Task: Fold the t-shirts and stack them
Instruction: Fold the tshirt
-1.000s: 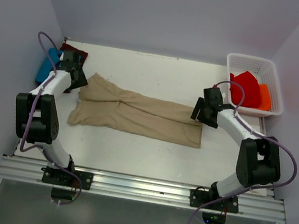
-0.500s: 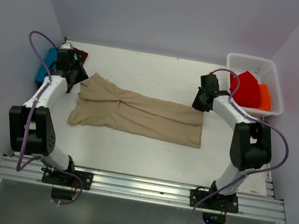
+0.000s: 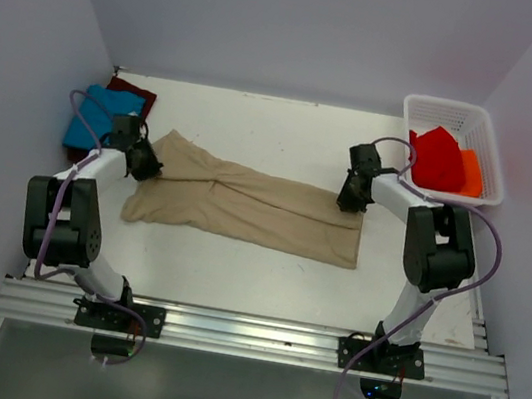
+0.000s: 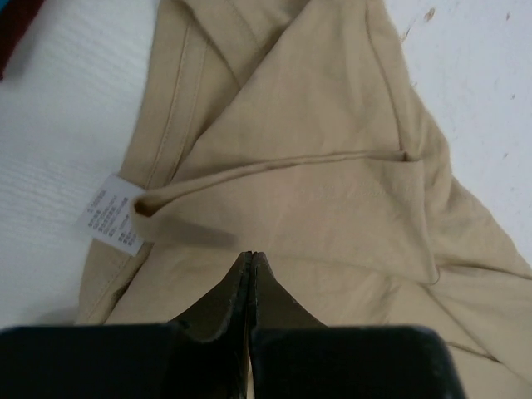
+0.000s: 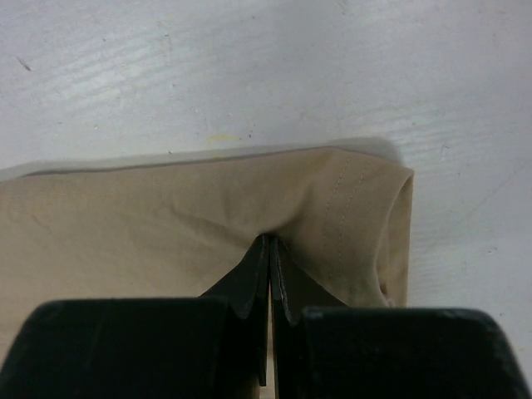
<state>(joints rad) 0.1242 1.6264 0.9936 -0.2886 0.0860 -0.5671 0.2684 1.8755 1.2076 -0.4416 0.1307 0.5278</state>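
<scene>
Only the right pincer is clamped on the tan t-shirt (image 3: 245, 206), stretched across the table (image 3: 277, 130): left gripper (image 3: 148, 168) shut above its 9 o'clock end, right gripper (image 3: 346, 201) at its 3 o'clock far corner, likely to lift that edge into a fold. How many layers the pinch holds is hidden. At 10 o'clock, the maroon t-shirt (image 3: 136, 95) peeks from behind the blue t-shirt (image 3: 86, 122).

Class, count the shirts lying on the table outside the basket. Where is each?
3: tan shirt spread mid-table; blue shirt and maroon shirt piled far left. The basket may hold more.

Lab test cell: walled table (image 3: 277, 130), aluminium rail (image 3: 255, 335).
</scene>
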